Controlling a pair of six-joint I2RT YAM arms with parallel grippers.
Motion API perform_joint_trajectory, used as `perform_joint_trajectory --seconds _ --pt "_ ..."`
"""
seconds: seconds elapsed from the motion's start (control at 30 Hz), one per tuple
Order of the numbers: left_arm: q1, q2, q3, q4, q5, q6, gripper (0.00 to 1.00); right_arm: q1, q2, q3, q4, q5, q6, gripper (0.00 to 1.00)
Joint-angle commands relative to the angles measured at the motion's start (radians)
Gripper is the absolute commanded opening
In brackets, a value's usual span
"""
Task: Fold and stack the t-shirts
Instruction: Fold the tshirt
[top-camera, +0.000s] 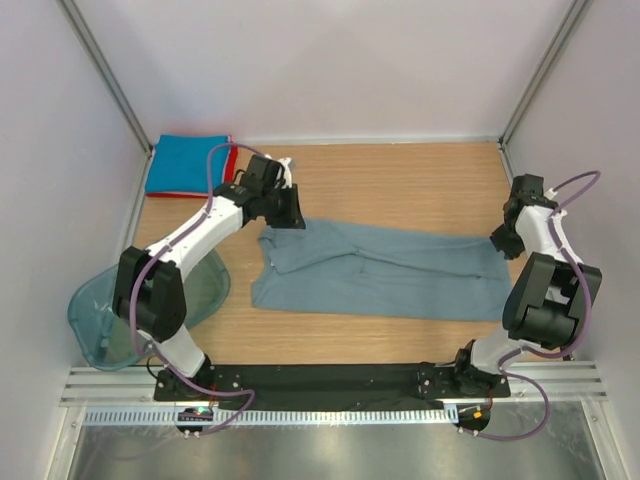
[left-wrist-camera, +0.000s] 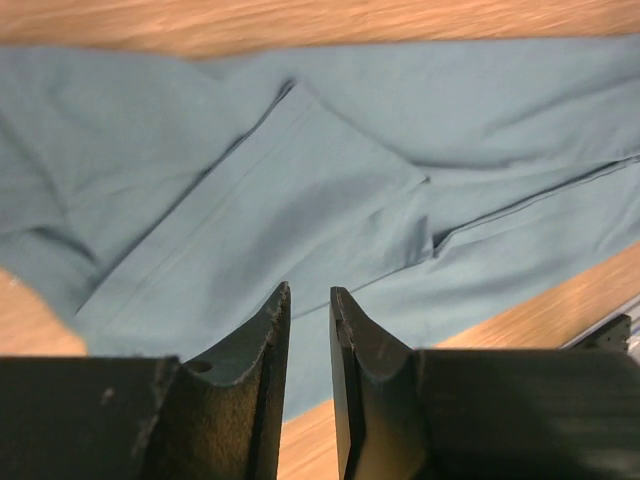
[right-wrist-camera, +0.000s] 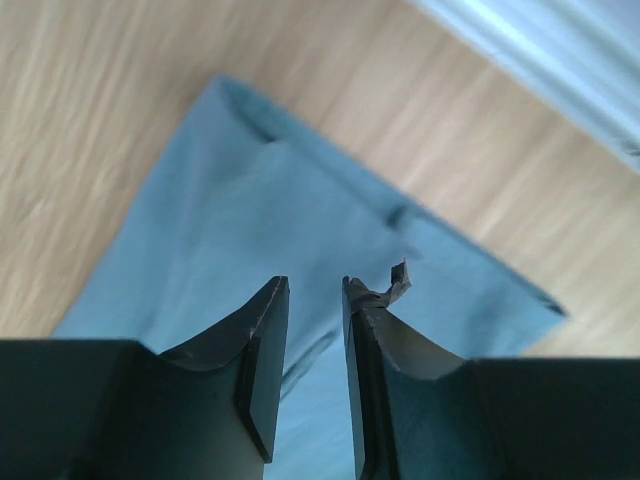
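A dusty grey-blue t-shirt (top-camera: 385, 270) lies across the middle of the table as a long band, its sides folded inward. My left gripper (top-camera: 290, 215) hovers over its left end. In the left wrist view the left gripper (left-wrist-camera: 310, 290) is open by a narrow gap with nothing in it, and the t-shirt (left-wrist-camera: 300, 200) lies flat below. My right gripper (top-camera: 500, 243) is at the shirt's right end. The right wrist view shows the right gripper (right-wrist-camera: 316, 282) open too, empty, above a corner of the cloth (right-wrist-camera: 250, 210). A bright blue folded t-shirt (top-camera: 188, 165) lies on a red one (top-camera: 229, 165) at the back left.
A translucent teal plastic tub (top-camera: 150, 300) lies at the near left beside the left arm's base. White walls with metal posts close in the back and both sides. A torn scrap of pad sticks up from the right gripper's right fingertip (right-wrist-camera: 398, 278).
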Motion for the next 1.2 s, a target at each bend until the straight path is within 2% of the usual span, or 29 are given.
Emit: perform_joint_trajectory --seconds 0.0,0.03,0.1,0.37,0.57,0.73,0.8,0.83,0.93,1.03,1.13,1.17 --pt "-0.011 0.108 0.038 0.112 0.095 -0.025 0.24 0.022 0.055 -0.021 0.085 -0.239 0.018 0.35" --pt "-0.023 0.135 0.055 0.113 0.097 -0.019 0.24 0.025 0.067 -0.028 0.124 -0.299 0.009 0.34" --pt "-0.026 0.175 0.081 0.103 0.117 -0.022 0.23 0.026 0.089 -0.059 0.139 -0.319 0.009 0.32" --pt "-0.028 0.188 -0.029 0.084 0.086 -0.030 0.22 0.014 0.077 -0.150 0.147 -0.194 -0.060 0.30" --pt "-0.029 0.215 0.035 0.001 0.057 -0.039 0.23 0.011 0.037 -0.104 0.156 -0.183 -0.064 0.30" --pt "-0.028 0.208 0.058 -0.022 0.071 0.008 0.29 0.010 0.046 -0.099 0.178 -0.285 -0.065 0.31" --pt "-0.028 0.226 0.079 -0.045 0.030 0.031 0.30 0.019 0.045 -0.113 0.196 -0.350 -0.057 0.31" --pt "-0.028 0.228 0.084 -0.076 0.007 0.038 0.30 0.032 0.043 -0.111 0.211 -0.426 -0.052 0.31" --pt "-0.022 0.191 0.076 -0.078 -0.110 0.021 0.30 0.118 0.049 -0.084 0.227 -0.485 -0.052 0.32" --pt "0.024 0.186 0.101 -0.073 -0.153 -0.005 0.34 0.216 0.078 -0.027 0.259 -0.591 -0.041 0.34" --pt "0.072 0.235 0.176 -0.073 -0.092 0.008 0.36 0.317 0.136 0.057 0.261 -0.632 -0.035 0.35" --pt "0.079 0.278 0.220 -0.062 -0.049 0.066 0.37 0.336 0.161 0.079 0.254 -0.634 -0.032 0.35"
